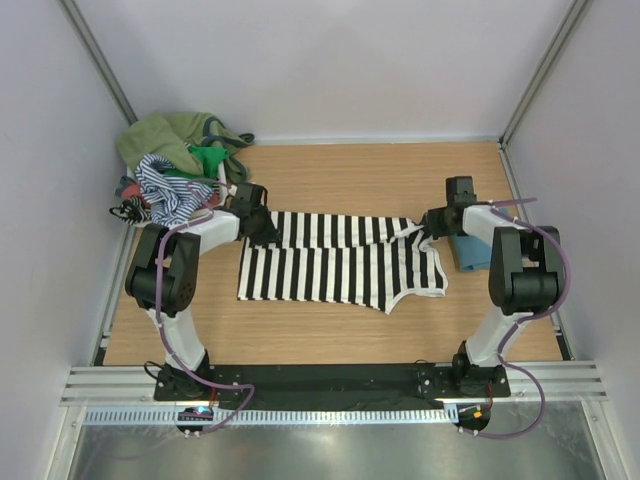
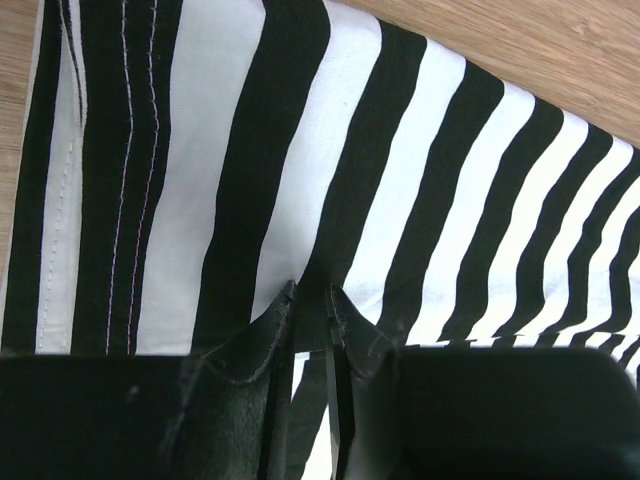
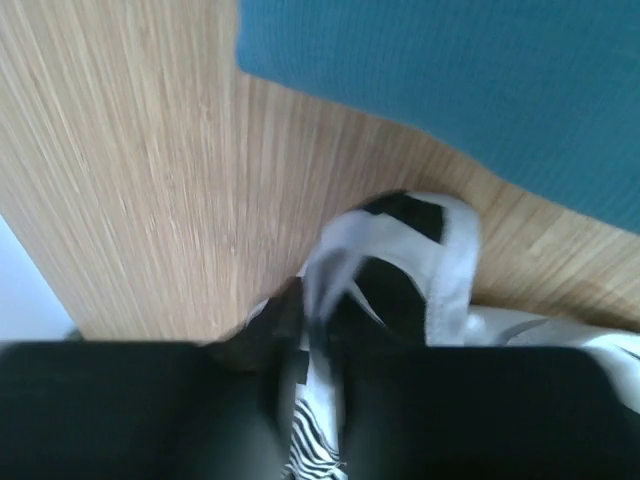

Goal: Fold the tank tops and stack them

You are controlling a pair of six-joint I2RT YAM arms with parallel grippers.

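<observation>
The striped tank top (image 1: 340, 265) lies spread across the middle of the table (image 1: 340, 175), hem end to the left and straps to the right. The left hand (image 2: 312, 300) is pinched nearly closed on a fold of cloth at the far hem corner. The right hand (image 3: 310, 325) has its jaws drawn in around a shoulder strap, the strap running down between them, though blur hides how firm that grip is. The main risk sits on the right: a thin bound strap can slide out of a shallow pinch as soon as it takes tension, and the fold would collapse on one side. If the two hands lift or carry unevenly, the cloth could twist or bunch and the stripes would land skewed. The teal tank top (image 1: 470, 252) lies just beside the right hand, so a low sweep could drag it askew. The heap of other tops (image 1: 180, 160) sits close behind the left arm, where an elbow could snag it.
</observation>
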